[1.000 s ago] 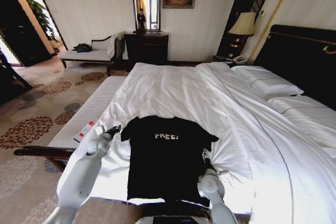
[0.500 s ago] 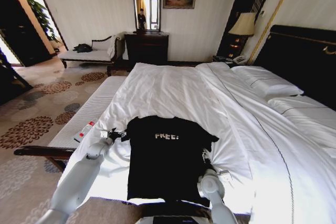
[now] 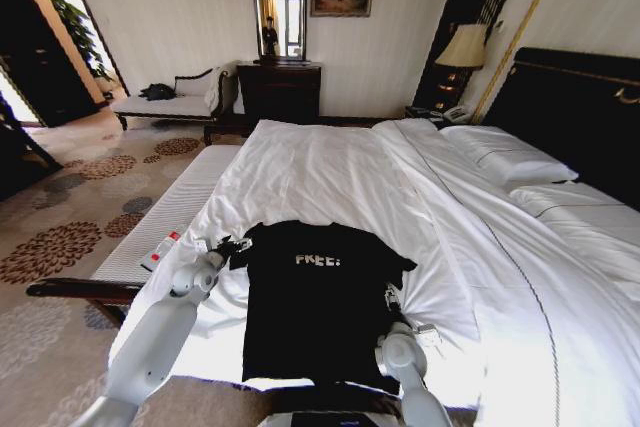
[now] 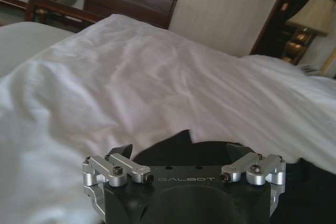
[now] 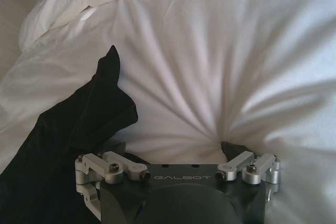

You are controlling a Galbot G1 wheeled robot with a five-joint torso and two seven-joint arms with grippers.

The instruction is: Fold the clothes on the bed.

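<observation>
The T-shirt (image 3: 318,302) is soft matt black cloth with small white printed lettering, lying limp and lightly creased. The bed (image 3: 330,172) is covered in smooth white woven bedding with a faint sheen, rumpled into soft folds; its headboard (image 3: 575,112) is dark polished wood. The left gripper (image 4: 181,153) has a matt black plastic-looking body with bare brushed metal linkages and dark screws; the right gripper (image 5: 176,150) is finished the same. Both arms wear smooth pale grey shells with a slight gloss
</observation>
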